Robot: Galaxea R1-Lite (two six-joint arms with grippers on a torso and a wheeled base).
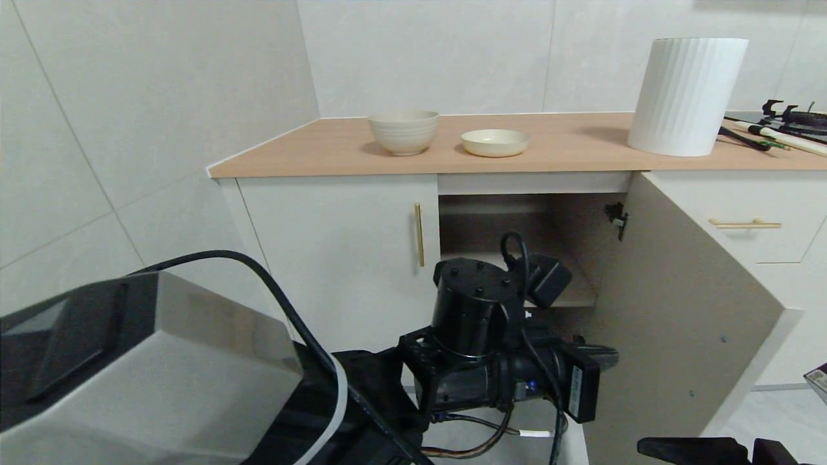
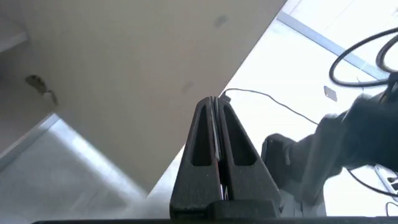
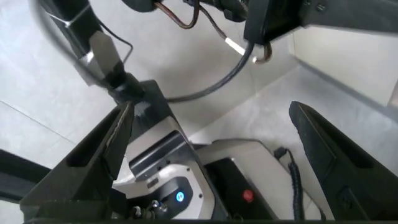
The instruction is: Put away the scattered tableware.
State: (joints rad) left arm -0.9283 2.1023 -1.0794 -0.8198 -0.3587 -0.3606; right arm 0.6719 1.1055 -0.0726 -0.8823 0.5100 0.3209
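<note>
my left tool (image 2: 215,107) sits low beside the swung-out cabinet door (image 2: 124,56), closed tight on nothing. my right tool (image 3: 224,155) is spread wide, empty. beyond, the cabinet shelf (image 1: 572,294) is exposed, i'd judge for the bowl (image 1: 404,131) and dish (image 1: 495,142) waiting near each other on the worktop (image 1: 310,152).

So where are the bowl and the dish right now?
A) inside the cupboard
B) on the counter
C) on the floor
B: the bowl and dish sit side by side on the counter, above the open cupboard.
</note>
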